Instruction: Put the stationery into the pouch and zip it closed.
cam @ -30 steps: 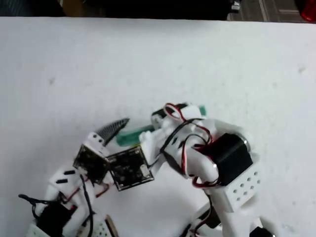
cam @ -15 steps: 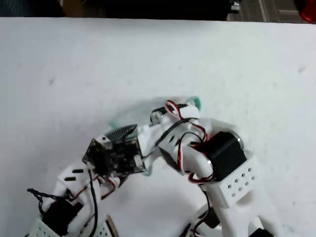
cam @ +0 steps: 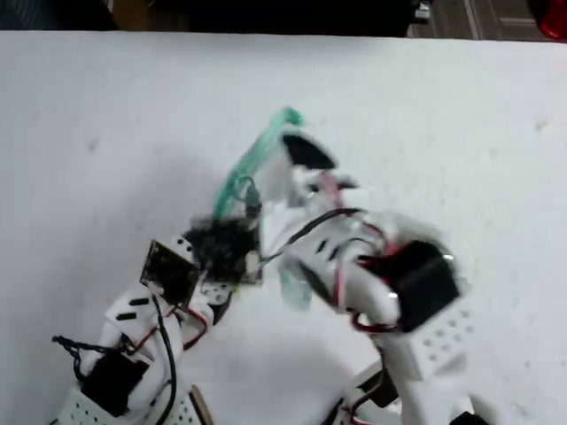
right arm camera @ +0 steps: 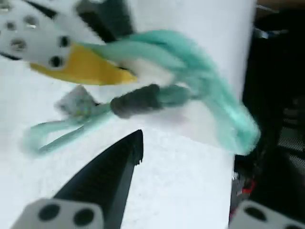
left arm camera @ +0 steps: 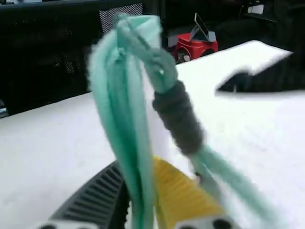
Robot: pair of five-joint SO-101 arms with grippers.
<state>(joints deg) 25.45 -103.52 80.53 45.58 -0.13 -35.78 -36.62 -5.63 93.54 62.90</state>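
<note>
Aloft, left gripper [left arm camera: 138, 191] clamps the teal pouch [left arm camera: 125, 95]; right gripper [cam: 297, 159] gapes empty

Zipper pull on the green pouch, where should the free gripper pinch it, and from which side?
Probably the zipper pull's dark grey sleeve: it is the thickest part and hangs clear of the pouch. Come from the side away from the left gripper, which clamps the pouch's edge; the thin loop beyond looks floppy.

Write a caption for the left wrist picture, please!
Left gripper clamps the green pouch, its zipper cord hanging loose over the table.
</note>
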